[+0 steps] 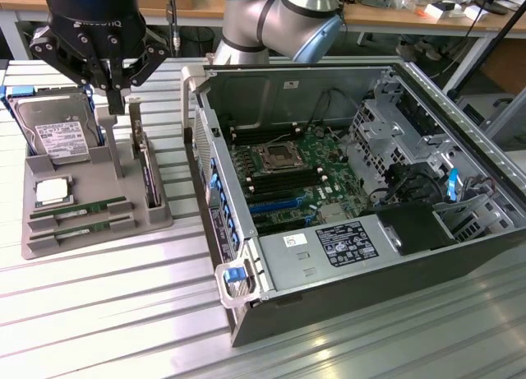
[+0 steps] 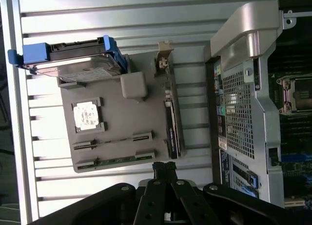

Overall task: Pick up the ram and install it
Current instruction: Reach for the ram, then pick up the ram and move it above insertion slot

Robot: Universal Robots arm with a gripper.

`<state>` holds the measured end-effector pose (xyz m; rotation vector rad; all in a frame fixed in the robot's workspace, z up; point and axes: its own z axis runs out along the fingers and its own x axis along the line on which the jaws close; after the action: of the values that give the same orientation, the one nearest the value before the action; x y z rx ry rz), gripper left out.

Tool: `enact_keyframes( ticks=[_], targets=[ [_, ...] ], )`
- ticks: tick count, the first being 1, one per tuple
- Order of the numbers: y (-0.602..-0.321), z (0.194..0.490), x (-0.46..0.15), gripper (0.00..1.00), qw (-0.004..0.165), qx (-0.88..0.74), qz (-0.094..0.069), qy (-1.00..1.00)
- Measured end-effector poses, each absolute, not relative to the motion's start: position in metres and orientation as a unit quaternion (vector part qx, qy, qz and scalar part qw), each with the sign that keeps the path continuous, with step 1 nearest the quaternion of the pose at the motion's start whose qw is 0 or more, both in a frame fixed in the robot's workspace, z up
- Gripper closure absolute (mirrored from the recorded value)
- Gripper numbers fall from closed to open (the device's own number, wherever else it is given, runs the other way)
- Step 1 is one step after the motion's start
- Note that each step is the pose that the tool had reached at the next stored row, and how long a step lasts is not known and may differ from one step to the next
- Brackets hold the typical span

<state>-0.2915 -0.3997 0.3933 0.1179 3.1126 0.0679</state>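
Two ram sticks sit in parallel slots along the near edge of the grey tray [image 1: 92, 182]. The front ram stick [image 1: 92, 227] lies just ahead of the rear ram stick [image 1: 80, 208], and nothing is touching either. Just behind them on the tray lies a square processor [image 1: 51, 191]. Deeper still, a silver hard drive [image 1: 53, 132] leans in a blue-edged cradle at the tray's far corner. An expansion card [image 1: 149, 177] stands on edge along the tray's side toward the exterior view's right.

Beside the tray on that same side sits an open computer case [image 1: 345, 301]. Its power supply [image 1: 329, 247] is nearest, and behind that the motherboard [image 1: 288, 169] lies exposed.

Over the tray's far half hangs the black gripper [image 1: 115, 106] [image 2: 165, 167], jaws pressed together with nothing between them. Its tips are above a grey upright post of the tray, between the hard drive and the expansion card, well apart from both ram sticks. Beyond the tray and case, the silver arm [image 1: 279, 17] bends in front of a cluttered workbench [image 1: 411, 13].
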Motion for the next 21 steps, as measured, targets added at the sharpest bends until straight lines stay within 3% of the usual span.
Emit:
enact_keyframes(
  ticks=[7, 21],
  targets=[
    [-0.415, 0.393, -0.292, 0.9, 0.013, 0.038, 0.022, 0.999],
    [-0.415, 0.393, -0.292, 0.9, 0.012, 0.012, 0.022, 1.0]
  ],
)
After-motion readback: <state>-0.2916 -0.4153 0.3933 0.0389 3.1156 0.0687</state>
